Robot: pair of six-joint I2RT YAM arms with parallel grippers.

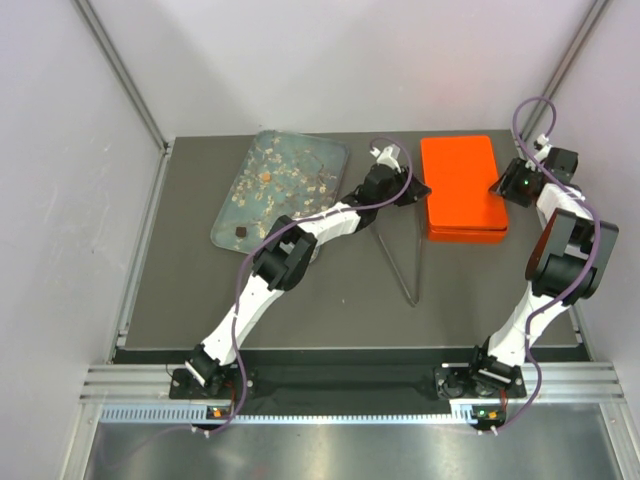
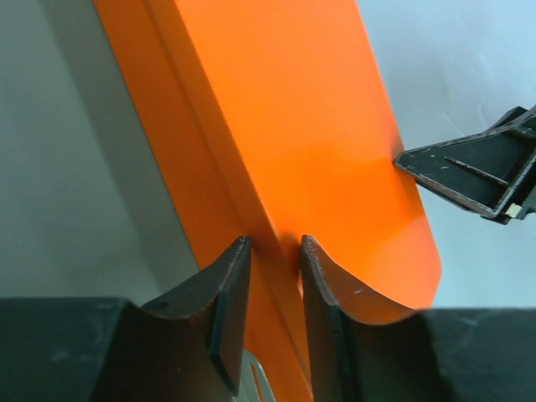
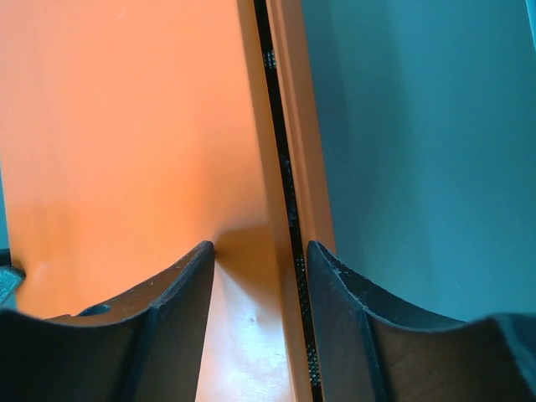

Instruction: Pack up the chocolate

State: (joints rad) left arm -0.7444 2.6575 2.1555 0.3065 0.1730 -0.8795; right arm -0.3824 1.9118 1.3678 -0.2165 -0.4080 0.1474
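In clear tray (image 1: 325, 160), 11 o'clock on tabletop (image 1: 200, 300): chocolate bits (image 1: 242, 232). At 1 o'clock: orange box (image 1: 462, 185), lid on. At box's 9 o'clock edge, left hand (image 2: 275, 251), fingers close around rim; can't tell if squeezing. At 3 o'clock edge, right hand (image 3: 260, 251), fingers apart over rim. Likely step: open lid. Grip both sides evenly, lift straight, slow, so box stays put.

On the dark grey surface (image 1: 200, 300), three things. At the rear left, a clear tray (image 1: 310, 160), set askew. At the rear right, a closed orange box (image 1: 462, 187), well apart from the tray. Between them and nearer the front, thin metal tongs (image 1: 395, 268), lying flat, splayed in a V, joint toward the near edge.
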